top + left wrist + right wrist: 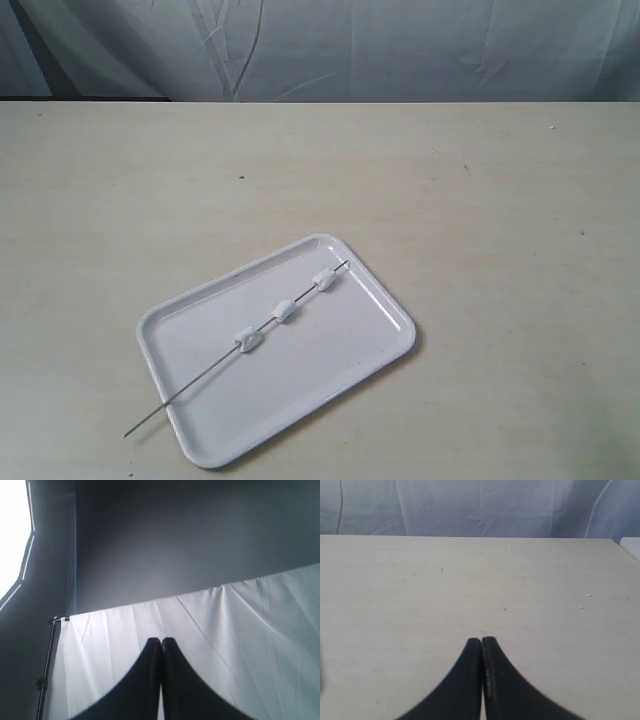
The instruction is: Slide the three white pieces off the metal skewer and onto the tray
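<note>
Exterior view: the skewer [235, 350] lies across the tray [390, 300] with all three pieces [285, 311] threaded on it, so no step has begun; the left hand [161, 642] and right hand [481, 642] are both shut, empty, neither near it; next, I judge, one must open and pinch the skewer's overhanging end.

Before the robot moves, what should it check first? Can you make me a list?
1. All three pieces on the skewer: ok.
2. Skewer lies across the tray, with one end sticking out past the rim to grab: ok.
3. Left claw open for grabbing: not ok, it is shut and faces a curtain.
4. Right claw open: not ok, it is shut above the table.
5. Claws near the tray: not ok, neither shows in the exterior view.
</note>
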`<action>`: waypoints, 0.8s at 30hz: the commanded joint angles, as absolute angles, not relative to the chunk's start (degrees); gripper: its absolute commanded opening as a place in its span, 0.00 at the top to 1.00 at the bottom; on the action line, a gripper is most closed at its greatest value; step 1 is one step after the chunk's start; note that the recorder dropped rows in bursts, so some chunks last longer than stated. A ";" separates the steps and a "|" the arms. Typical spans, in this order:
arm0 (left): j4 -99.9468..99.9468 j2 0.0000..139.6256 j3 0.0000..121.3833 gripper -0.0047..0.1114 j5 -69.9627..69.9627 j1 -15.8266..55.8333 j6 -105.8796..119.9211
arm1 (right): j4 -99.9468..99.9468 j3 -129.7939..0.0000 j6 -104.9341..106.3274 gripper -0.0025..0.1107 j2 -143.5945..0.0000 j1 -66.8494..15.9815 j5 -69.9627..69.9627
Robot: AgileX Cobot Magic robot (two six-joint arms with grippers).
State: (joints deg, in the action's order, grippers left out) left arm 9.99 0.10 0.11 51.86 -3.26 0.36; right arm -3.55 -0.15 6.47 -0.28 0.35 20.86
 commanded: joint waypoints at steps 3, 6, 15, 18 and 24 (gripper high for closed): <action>14.67 0.00 3.47 0.96 52.13 -3.36 -17.85 | -3.51 0.00 6.47 0.98 0.00 0.60 20.71; 32.11 0.00 14.05 0.96 23.63 -3.36 -35.27 | -3.51 0.00 6.47 0.98 0.00 0.60 20.71; 36.32 12.77 22.86 0.96 -22.40 -3.04 -41.74 | -3.51 0.00 6.47 0.98 0.00 0.60 20.71; 4.00 18.14 22.86 0.96 -27.73 -1.56 -13.85 | -3.51 0.00 6.47 0.98 0.00 0.60 20.71; -42.49 26.63 22.86 0.96 -39.60 -0.94 40.56 | -3.51 0.00 6.47 0.98 0.00 0.60 20.71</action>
State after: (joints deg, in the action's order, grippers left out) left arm -27.92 23.62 22.70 -34.77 -1.27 23.08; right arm -3.55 -0.15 6.47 -0.28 0.35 20.86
